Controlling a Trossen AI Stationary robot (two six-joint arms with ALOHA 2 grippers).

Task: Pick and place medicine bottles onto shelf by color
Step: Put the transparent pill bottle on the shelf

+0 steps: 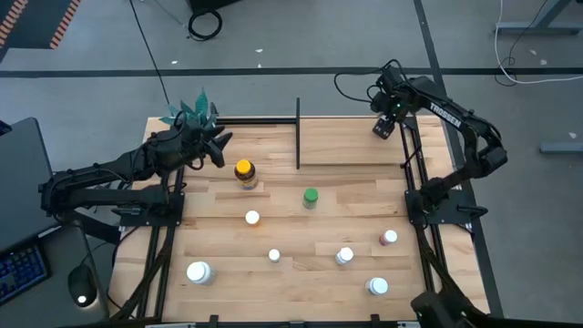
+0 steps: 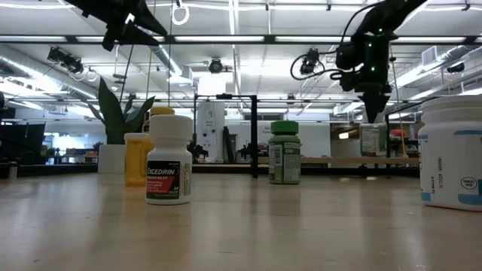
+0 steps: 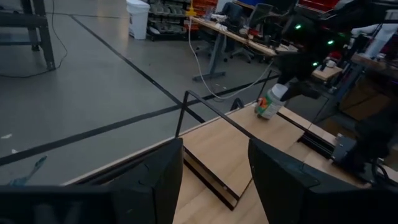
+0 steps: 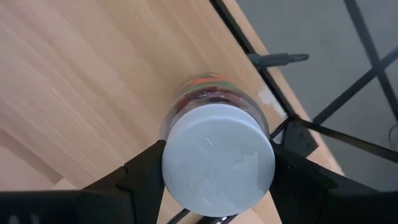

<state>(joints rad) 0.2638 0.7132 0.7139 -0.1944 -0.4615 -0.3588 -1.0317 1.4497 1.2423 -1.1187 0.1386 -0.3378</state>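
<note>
White-capped and clamped between the right gripper's fingers, a medicine bottle hangs over the shelf's far right corner, while the left gripper, fingers parted and holding nothing, waits by the bench's far left corner above the amber bottle.

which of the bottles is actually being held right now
The white-capped bottle in the right hand, over the shelf's far right corner. The yellow-capped, green-capped and other bottles all stand free on the table.
</note>
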